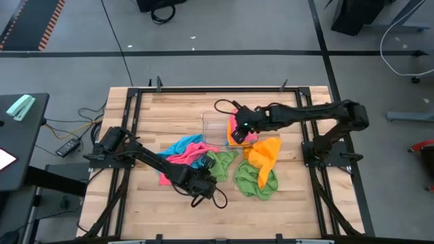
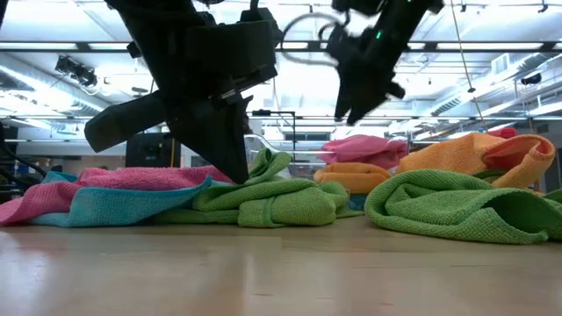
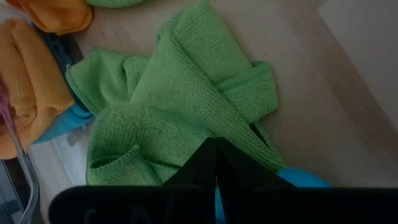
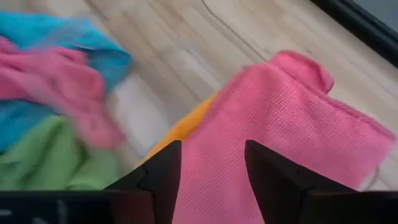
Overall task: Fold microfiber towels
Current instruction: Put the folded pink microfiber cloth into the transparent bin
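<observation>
crumpled microfiber towels (image 1: 254,177), heaped mid-table, one pink apparently folded

The left arm, a dark six-joint unit, extends from its base at the table's left edge toward the table centre, with its links folded low over the surface. Its wrist points steeply downward. The left gripper (image 1: 205,177), a dark two-finger unit, sits low at the table surface with both fingers pressed together into a single point.

The right arm, dark and of the same build, reaches from its base at the table's right edge across toward the centre, forearm near level, wrist bent downward. The right gripper (image 4: 208,180) is raised above the surface, and its two dark fingers (image 4: 161,174) stand apart with a clear gap between them.
</observation>
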`<state>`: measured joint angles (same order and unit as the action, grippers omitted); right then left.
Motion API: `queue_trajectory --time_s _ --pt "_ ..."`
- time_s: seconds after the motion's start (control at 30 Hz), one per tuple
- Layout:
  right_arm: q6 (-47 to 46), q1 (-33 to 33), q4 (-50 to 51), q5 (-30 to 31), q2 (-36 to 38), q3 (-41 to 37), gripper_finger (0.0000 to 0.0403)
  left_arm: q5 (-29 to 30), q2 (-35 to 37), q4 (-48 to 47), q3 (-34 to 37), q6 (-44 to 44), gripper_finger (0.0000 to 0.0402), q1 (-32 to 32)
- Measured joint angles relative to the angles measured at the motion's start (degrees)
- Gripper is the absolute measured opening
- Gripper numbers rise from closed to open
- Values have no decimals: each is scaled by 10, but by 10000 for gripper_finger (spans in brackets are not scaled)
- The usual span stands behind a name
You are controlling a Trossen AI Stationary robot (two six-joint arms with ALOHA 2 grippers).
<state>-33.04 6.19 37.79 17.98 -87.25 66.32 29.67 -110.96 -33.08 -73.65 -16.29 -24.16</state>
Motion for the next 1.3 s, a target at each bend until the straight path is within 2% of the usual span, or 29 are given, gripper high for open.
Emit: queue_trajectory --time_s 0.2,0.27,0.4,0.67,0.83,1.07,1.17,1.3 --pt "-22 62 35 -2 -31 0 181 0 0 -2 0 5 21 0" --pt "-27 78 37 -27 -36 0 181 0 0 -4 0 6 26 0" --pt "-28 79 37 -75 -71 0 181 0 0 -11 0 6 31 0" --pt "-48 86 36 -100 -112 0 181 0 0 -10 0 19 19 0" --pt "-51 86 47 -108 -71 0 181 0 0 -12 0 24 15 0" --pt "-35 73 51 -83 15 0 181 0 0 -22 0 21 24 -1" --pt "-19 65 51 -51 21 0 181 0 0 -21 0 12 21 0" --pt "-18 79 40 -39 -2 0 181 0 0 -13 0 -9 14 5"
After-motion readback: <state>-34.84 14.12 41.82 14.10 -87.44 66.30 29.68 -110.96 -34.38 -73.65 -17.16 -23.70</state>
